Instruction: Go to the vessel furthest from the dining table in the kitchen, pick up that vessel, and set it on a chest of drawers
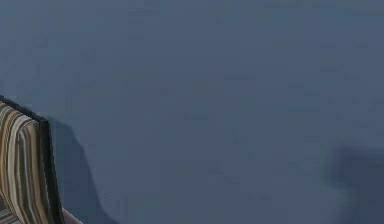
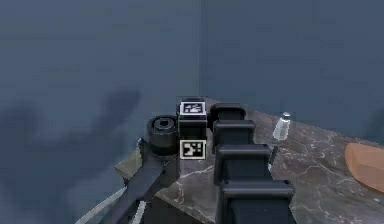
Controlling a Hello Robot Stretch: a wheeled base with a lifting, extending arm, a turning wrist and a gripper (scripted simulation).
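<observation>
shaker [image 2: 283, 126] upright on marble counter [image 2: 322, 172], end effector [image 2: 138, 192] well apart

A dark, veined stone surface [image 2: 315, 178] spreads across the arm side view's lower right. A small clear shaker with a pale cap [image 2: 283, 126] stands upright on it near its far edge. A flat orange-brown piece [image 2: 367, 166] lies at the right edge.

Cropped, unclear
Striped chair [image 1: 20, 165] cut by forward view's left edge; orange-brown shape [image 2: 368, 165] cut by arm side view's right; small pale item [image 2: 283, 126], gripper [image 2: 118, 203] end unclear.
</observation>
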